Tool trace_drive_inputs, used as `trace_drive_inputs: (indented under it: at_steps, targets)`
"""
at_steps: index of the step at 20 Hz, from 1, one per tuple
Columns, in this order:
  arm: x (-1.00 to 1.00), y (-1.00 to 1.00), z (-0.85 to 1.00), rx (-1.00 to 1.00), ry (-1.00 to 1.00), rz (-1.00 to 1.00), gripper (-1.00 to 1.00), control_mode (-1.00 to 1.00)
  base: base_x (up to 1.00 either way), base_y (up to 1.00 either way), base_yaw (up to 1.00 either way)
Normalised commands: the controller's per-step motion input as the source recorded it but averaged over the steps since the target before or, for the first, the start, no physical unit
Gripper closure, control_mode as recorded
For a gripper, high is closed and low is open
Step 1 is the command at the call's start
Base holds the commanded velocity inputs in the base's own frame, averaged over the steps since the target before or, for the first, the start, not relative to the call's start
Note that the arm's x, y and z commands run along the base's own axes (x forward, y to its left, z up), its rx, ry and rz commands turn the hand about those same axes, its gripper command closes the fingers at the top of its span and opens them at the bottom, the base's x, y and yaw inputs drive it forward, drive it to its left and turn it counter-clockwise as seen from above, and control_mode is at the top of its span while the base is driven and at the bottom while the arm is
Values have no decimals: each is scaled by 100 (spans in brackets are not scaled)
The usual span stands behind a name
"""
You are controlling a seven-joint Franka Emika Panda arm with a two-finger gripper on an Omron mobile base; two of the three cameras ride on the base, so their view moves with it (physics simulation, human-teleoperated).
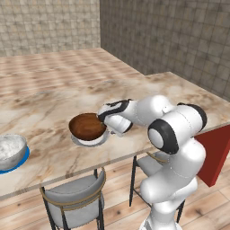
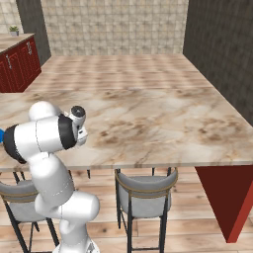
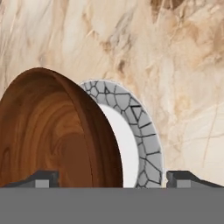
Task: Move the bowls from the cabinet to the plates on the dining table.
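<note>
The dark brown bowl [image 1: 87,126] [image 3: 57,131] rests on the pale grey plate [image 1: 91,143] [image 3: 148,144] near the front edge of the dining table [image 1: 54,85] [image 2: 148,113]. My gripper [image 1: 104,117] [image 3: 113,179] is at the bowl's right side, open, its fingertips [image 3: 43,178] spread wide to either side of the bowl's rim and holding nothing. Further left, the grey-white marbled bowl [image 1: 10,150] sits on the blue plate [image 1: 22,159]. The cabinet is at the far left.
Grey padded chairs [image 1: 74,197] [image 2: 146,192] are tucked under the table's near edge. A red panel [image 1: 215,152] [image 2: 227,197] stands at the table's right end. A red-fronted counter [image 2: 20,64] lies far left, and tiled walls close the room behind.
</note>
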Motion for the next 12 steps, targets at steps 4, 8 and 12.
trace_drive_inputs:
  at_steps: [4,8,12]
  targets:
    - [-54,-7,39,0,-5,0,-100,-100,0,0,0]
    - [-65,-25,62,0,-9,0,-100,-100,0,0,0]
    - [-54,-42,77,-3,-12,0,-100,-100,0,0,0]
